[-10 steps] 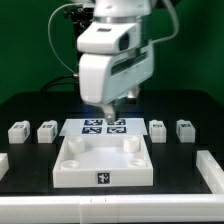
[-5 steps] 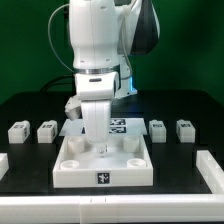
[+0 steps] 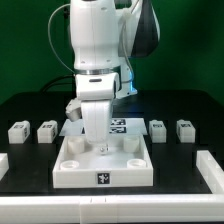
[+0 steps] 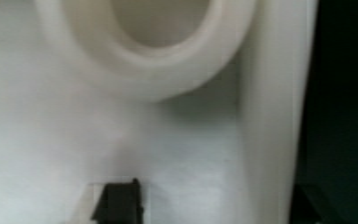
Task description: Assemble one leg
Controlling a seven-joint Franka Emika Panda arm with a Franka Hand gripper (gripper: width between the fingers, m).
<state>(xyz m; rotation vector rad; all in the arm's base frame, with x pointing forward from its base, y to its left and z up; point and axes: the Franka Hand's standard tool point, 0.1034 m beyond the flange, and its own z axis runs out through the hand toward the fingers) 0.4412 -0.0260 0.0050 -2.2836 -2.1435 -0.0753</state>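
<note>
Hand (image 3: 97,138) has dropped from above marker board (image 3: 116,124) onto tray (image 3: 103,172), at middle of its rear edge; motionless last half second. At least partly open; whether closing, or pinching tray wall: cannot tell. Nearest leg (image 3: 46,131) untouched on tabletop (image 3: 30,105), near tray. Probably tray being positioned first. Tight at tray wall; open beyond tray.

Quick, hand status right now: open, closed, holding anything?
Hand: at least partly open, but whether it is closing cannot be told; it sits low over the tray.
</note>
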